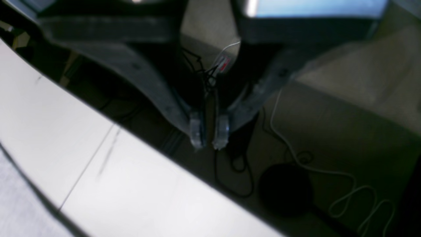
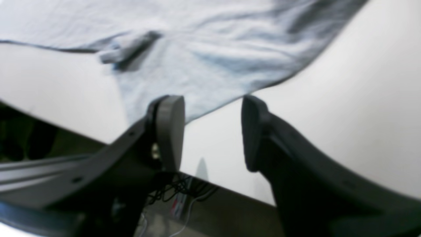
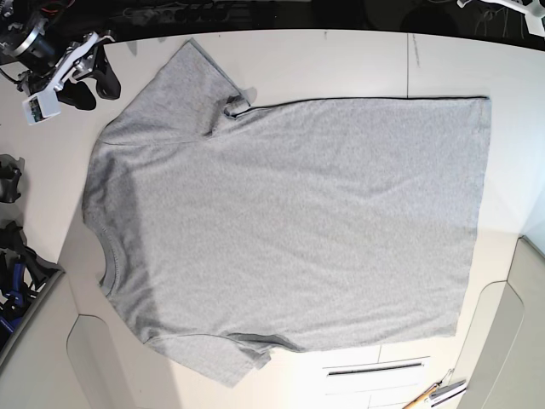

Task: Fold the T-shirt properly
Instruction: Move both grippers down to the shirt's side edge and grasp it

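A: Right, item one: the T-shirt [image 3: 289,221]. Light heather-grey, short sleeves, ribbed round neck, plain side up. Location?

B: Spread flat on the white desk [image 3: 358,60] in the base view, neck toward the left edge, hem toward the right, one sleeve at the far left, the other at the near left. A small pucker sits at the far armpit; otherwise it lies fairly smooth.

A: Handling notes?

B: Judged soft, light and limp. It should drape and sag from any single pinch, and a thin layer may slip out of a shallow grip. Not fragile. Best taken at edges: a sleeve hem or shoulder seam, and the hem corners, two holds at once so the fold line stays straight.

A: Item two: right gripper [image 2: 210,131].

B: Fingers [image 2: 169,128] well apart, empty, hovering over the desk edge just short of a cloth edge, probably a sleeve, though the blur makes that a guess. In the base view it sits at the far left corner.

A: Item three: left gripper [image 1: 209,133].

B: Fingers [image 1: 196,131] drawn nearly together with only a thin gap, holding nothing, out past the desk edge above the floor and a loose white cable [image 1: 329,174]. Well apart from the shirt.
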You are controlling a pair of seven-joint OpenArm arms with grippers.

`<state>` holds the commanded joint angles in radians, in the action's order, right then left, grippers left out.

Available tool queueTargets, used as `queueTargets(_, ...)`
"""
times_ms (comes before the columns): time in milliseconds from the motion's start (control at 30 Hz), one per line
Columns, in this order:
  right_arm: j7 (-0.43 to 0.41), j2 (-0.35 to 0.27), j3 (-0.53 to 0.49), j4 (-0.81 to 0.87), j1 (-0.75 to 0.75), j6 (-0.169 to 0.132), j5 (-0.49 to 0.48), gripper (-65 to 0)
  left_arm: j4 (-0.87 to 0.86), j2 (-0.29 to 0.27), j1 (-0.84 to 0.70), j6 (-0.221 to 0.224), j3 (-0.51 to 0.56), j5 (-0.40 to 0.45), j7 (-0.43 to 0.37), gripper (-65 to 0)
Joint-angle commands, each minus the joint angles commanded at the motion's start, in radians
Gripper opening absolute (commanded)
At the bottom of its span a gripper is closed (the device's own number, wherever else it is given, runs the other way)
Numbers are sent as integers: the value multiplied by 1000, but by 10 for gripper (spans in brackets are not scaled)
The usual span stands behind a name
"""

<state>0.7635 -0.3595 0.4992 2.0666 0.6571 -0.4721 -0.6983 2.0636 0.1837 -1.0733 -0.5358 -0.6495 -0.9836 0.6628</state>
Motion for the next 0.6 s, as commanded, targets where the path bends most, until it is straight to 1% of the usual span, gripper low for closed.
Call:
queueTargets(33, -1, 0, 0, -18, -2, 5, 0, -364, 0, 0, 10, 0, 0, 1, 0, -501)
queueTargets(100, -1, 0, 0, -66, -16, 5, -2, -337, 0, 0, 18, 0, 0, 1, -1, -410)
queueTargets(167, -1, 0, 0, -125, -36, 4, -20, -329, 0, 0, 33, 0, 0, 11, -1, -359)
queueTargets(267, 0, 4, -2, -188, -51, -10, -33, -329, 0, 3, 48, 0, 0, 24, -9, -353)
queueTargets(333, 0, 20, -3, -222, -59, -26, -55, -329, 0, 3, 52, 0, 0, 27, -12, -352)
queueTargets(400, 0, 39, -12, -247, -79, -27, -59, -329, 0, 8, 63, 0, 0, 35, -12, -340)
queueTargets(500, 0, 60, -45, -296, -109, -26, -48, -329, 0, 31, 73, 1, 0, 59, -12, -283)
queueTargets(600, 0, 83, -82, -346, -133, -26, -42, -329, 0, 42, 76, 8, 0, 76, -16, -274)
